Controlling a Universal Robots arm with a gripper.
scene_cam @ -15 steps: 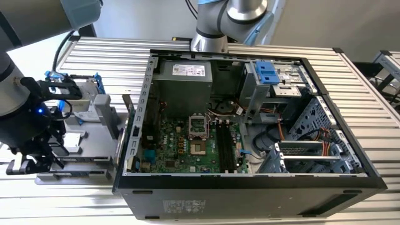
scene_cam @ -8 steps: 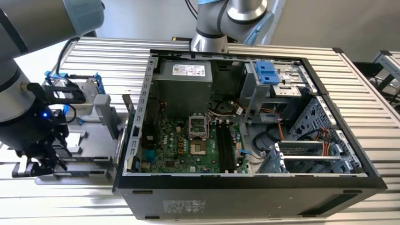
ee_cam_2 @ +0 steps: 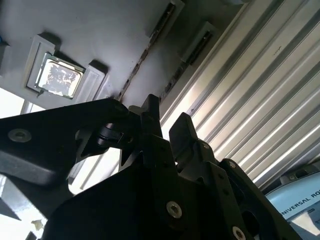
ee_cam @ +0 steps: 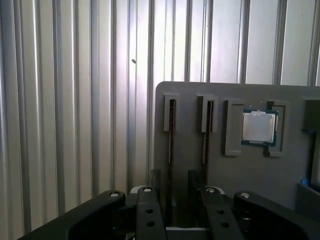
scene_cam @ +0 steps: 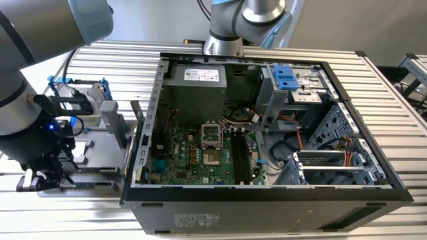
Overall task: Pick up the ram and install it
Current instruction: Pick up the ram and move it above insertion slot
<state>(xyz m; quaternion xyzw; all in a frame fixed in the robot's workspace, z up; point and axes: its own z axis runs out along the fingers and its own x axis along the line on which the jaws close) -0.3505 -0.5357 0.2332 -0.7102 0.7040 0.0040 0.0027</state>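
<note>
Here, arm (scene_cam: pixel 27 75) bent low over grey tray (ee_cam: pixel 280 175), pincer (ee_cam: pixel 174 176) parted, straddling ram (ee_cam: pixel 170 145), not clamped.

The chip (ee_cam: pixel 258 126) sits in the tray (ee_cam: pixel 190 92), on the table (ee_cam: pixel 60 100).

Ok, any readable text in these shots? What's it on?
White label on the silver power supply box: too small to read.
Pale sticker on the black metal case side: too small to read.
Pale blue arm cap, second wrist view: maker's lettering, cut off at the edge.
</note>
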